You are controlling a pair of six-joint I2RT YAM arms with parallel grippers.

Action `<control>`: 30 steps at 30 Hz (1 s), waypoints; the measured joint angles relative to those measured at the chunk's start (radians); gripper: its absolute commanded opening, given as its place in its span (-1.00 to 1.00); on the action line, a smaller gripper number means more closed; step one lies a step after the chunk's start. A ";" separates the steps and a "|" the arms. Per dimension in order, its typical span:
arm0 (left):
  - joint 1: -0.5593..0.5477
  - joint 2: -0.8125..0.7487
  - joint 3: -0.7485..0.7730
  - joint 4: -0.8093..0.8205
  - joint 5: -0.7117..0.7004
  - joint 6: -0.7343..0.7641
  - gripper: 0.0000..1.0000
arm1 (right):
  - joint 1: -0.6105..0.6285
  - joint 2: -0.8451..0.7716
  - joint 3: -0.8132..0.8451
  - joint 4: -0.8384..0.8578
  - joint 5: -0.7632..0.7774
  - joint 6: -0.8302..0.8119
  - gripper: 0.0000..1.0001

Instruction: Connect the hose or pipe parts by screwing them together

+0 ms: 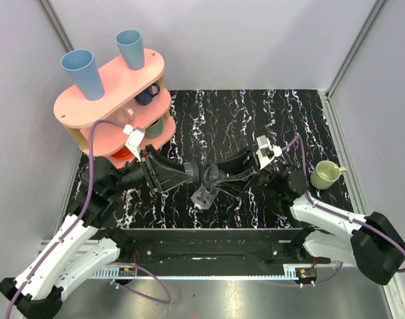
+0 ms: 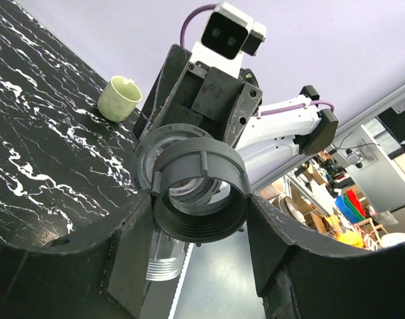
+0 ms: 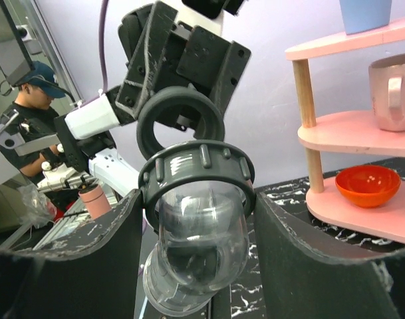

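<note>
**A:** Where are the parts?

**B:** Both are up off the mat [image 1: 235,119], front centre, between the two arms. The left gripper [image 2: 199,232] pinches the ring [image 2: 189,166] by its sides, fingers partly spread around it. The right gripper [image 3: 195,219] clamps the elbow [image 3: 199,252] the same way. The elbow is a clear bend with a dark ribbed collar [image 3: 195,166] at its top.

**A:** Are they joined?

**B:** They are face to face and very near. From the right wrist the ring sits just above and behind the collar. I cannot tell whether the threads touch. The elbow's free threaded end points down toward the mat.

**A:** How much room is there to move?

**B:** Open mat lies behind the grippers and runs to the back wall [image 1: 255,40]. On the left, the pink shelf [image 1: 116,83] fills the back corner, and its lower tiers are just beside the left wrist. On the right, a green cup [image 1: 325,175] stands near the mat's edge. It is close to the right arm but well apart from the grippers. Side walls close in on both sides, and the arm bases line the near edge.

**A:** What is on the shelf?

**B:** Two blue cups [image 1: 82,73] stand on top. An orange bowl [image 3: 367,185] sits on the lowest tier, with a pink mug [image 3: 392,90] on the tier above it.

**A:** Is there any writing?

**B:** There are small orange tags [image 1: 126,270] on the base rail, too small to read.
</note>
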 measured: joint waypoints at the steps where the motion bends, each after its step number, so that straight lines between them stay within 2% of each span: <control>1: 0.000 0.014 0.000 0.010 0.006 -0.004 -1.00 | 0.000 0.003 0.006 0.001 0.000 0.004 -0.39; 8: -0.025 0.107 0.000 0.033 0.024 0.001 -1.00 | -0.005 0.061 0.071 0.013 -0.034 0.025 -0.38; 16: -0.049 0.102 -0.002 0.024 0.014 0.027 -1.00 | -0.020 0.095 0.121 0.017 -0.120 0.028 -0.39; 22: -0.051 0.101 -0.003 0.026 -0.008 0.027 -1.00 | -0.023 0.107 0.121 0.025 -0.113 0.051 -0.41; 30: -0.051 0.103 -0.053 0.131 -0.083 0.019 -1.00 | -0.028 0.137 0.121 0.039 -0.038 0.122 -0.42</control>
